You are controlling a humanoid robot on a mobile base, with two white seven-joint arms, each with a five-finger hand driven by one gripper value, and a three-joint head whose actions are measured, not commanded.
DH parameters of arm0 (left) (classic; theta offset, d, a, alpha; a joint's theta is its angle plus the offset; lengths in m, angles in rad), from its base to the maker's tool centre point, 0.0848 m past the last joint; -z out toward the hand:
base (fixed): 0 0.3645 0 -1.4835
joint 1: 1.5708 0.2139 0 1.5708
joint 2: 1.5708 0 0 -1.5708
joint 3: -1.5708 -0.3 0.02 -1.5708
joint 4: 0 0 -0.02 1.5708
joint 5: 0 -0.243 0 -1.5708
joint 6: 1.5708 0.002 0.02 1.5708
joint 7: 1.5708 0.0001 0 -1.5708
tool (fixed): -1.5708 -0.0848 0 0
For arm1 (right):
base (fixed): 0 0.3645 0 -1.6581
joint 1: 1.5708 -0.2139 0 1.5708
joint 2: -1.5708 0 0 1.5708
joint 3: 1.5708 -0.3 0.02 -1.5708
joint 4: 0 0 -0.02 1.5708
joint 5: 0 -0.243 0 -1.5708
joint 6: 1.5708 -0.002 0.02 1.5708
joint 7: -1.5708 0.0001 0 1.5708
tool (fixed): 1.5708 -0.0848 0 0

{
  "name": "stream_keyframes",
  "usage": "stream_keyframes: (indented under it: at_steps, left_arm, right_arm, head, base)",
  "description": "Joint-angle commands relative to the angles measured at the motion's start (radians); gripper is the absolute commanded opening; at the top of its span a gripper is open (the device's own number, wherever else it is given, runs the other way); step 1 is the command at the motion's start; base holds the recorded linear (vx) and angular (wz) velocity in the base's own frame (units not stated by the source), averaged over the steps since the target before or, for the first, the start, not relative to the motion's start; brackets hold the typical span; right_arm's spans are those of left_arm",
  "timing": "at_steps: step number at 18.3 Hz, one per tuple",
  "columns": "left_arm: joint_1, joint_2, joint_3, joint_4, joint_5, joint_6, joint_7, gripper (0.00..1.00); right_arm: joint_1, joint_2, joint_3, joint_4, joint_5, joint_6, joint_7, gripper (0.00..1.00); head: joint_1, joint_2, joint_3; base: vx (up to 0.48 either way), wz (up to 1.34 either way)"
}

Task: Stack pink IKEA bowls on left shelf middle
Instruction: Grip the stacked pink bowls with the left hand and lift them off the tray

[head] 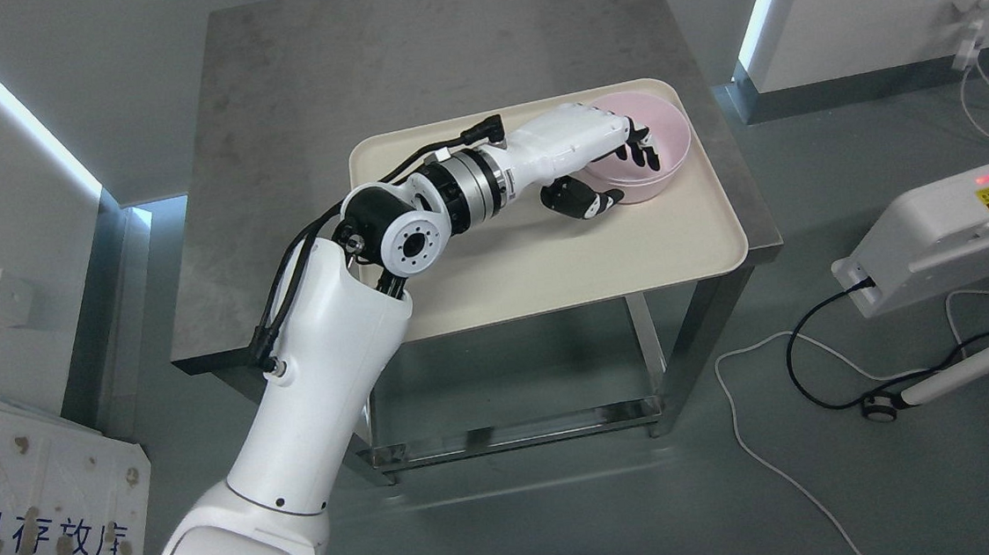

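Pale pink bowl, upright, at the far right corner of the cream tray.

Tray on the counter at its right front, bowl in the tray's far right corner, left hand at the bowl's left rim, fingers inside it

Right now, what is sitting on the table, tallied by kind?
Pink bowls: 1 that I can tell apart; whether more are nested in it cannot be told
Cream trays: 1
Total: 2

The left hand has its fingers over the bowl's near rim, thumb outside the wall. The tray lies on the grey table.
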Motion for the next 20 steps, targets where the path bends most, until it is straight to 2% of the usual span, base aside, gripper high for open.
stream_keyframes:
  at_steps: [1, 3, 5, 7, 10, 13, 16, 20]
  left_arm:
    - [0.017, 0.018, -0.017, 0.038, -0.082, -0.001, 0.003, 0.51]
    - [0.009, 0.018, -0.017, 0.057, -0.104, 0.000, 0.006, 0.50]
    - [0.006, 0.018, -0.005, 0.058, -0.105, 0.002, 0.035, 0.41]
    - [0.007, 0.018, -0.003, 0.058, -0.105, -0.006, 0.044, 0.23]
    - [0.009, 0.018, 0.024, 0.067, -0.105, -0.069, 0.044, 0.02]
    - [0.009, 0.018, 0.104, 0.064, -0.089, -0.133, 0.056, 0.01]
    - [0.012, 0.018, 0.191, 0.012, 0.089, -0.192, 0.078, 0.01]
    - [0.026, 0.018, 0.335, -0.078, 0.235, -0.245, 0.023, 0.02]
  right_arm:
    - [0.000, -0.017, 0.000, 0.000, 0.000, 0.001, 0.000, 1.00]
    - [0.000, -0.017, 0.000, 0.000, 0.000, 0.001, 0.000, 1.00]
    - [0.000, -0.017, 0.000, 0.000, 0.000, 0.001, 0.000, 1.00]
    - [0.000, -0.017, 0.000, 0.000, 0.000, 0.001, 0.000, 1.00]
    - [0.000, -0.017, 0.000, 0.000, 0.000, 0.001, 0.000, 1.00]
    - [0.000, -0.017, 0.000, 0.000, 0.000, 0.001, 0.000, 1.00]
    - [0.000, -0.017, 0.000, 0.000, 0.000, 0.001, 0.000, 1.00]
    - [0.000, -0.017, 0.000, 0.000, 0.000, 0.001, 0.000, 1.00]
  head:
    - [0.0000, 0.000, 0.000]
    - [0.0000, 0.000, 0.000]
    - [0.0000, 0.000, 0.000]
    - [0.0000, 0.000, 0.000]
    - [0.0000, 0.000, 0.000]
    - [0.0000, 0.000, 0.000]
    - [0.0000, 0.000, 0.000]
    - [0.0000, 0.000, 0.000]
  base:
    - [0.000, 0.00]
    - [0.000, 0.00]
    - [0.000, 0.00]
    - [0.000, 0.00]
    - [0.000, 0.00]
    - [0.000, 0.00]
    - [0.000, 0.00]
    - [0.000, 0.00]
